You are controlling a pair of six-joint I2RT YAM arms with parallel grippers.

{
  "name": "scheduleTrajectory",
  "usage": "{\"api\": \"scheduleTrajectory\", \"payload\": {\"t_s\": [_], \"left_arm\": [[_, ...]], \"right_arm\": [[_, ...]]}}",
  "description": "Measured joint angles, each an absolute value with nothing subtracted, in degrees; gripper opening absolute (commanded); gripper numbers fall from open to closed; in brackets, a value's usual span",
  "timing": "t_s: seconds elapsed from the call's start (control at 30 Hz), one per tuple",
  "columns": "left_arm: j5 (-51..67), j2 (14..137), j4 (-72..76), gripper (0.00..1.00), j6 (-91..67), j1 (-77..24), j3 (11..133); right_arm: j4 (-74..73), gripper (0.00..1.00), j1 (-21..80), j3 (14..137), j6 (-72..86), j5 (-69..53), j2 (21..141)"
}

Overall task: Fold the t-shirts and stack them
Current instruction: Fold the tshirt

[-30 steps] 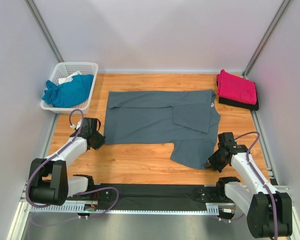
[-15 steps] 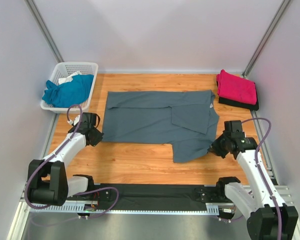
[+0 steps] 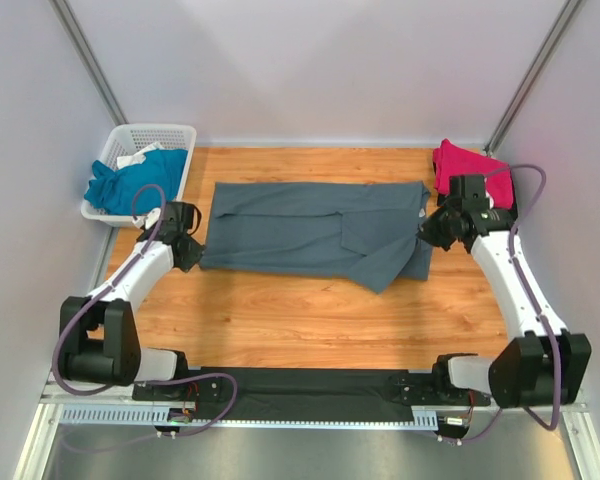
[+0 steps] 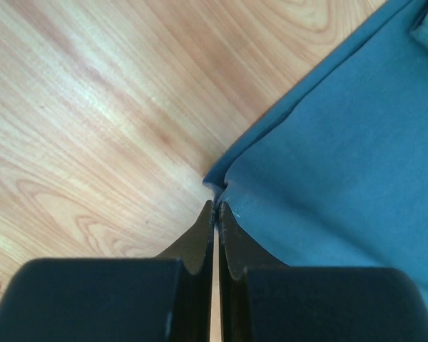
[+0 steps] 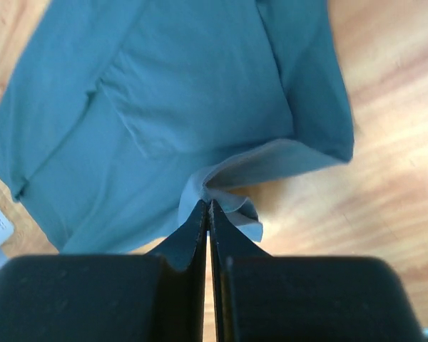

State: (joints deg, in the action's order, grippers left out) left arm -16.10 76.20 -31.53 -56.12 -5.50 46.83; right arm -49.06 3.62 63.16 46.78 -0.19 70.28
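Note:
The large slate-grey t-shirt lies spread across the middle of the wooden table, its near part doubled over toward the back. My left gripper is shut on its near left corner a little above the table. My right gripper is shut on a bunched edge of the same shirt at its right end, held well above the table. A folded magenta-pink t-shirt lies at the back right. A teal-blue t-shirt lies crumpled in the basket.
The white lattice basket stands at the back left corner. A dark folded garment lies under the pink shirt. Grey walls close in the table on three sides. Bare wood lies between the shirt and the arm bases.
My right gripper has carried the shirt's near right part up and back toward the far right, folding it over. My left gripper has moved slightly back with the left corner.

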Motion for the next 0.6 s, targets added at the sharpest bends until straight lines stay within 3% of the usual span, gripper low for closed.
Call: {"api": "scheduleTrajectory", "payload": {"t_s": [0.6], "left_arm": [[-20.71, 89.56, -32.27, 0.00, -55.61, -5.50, 61.17]], "right_arm": [[-43.62, 0.00, 3.36, 91.39, 43.75, 1.02, 98.19]]}}
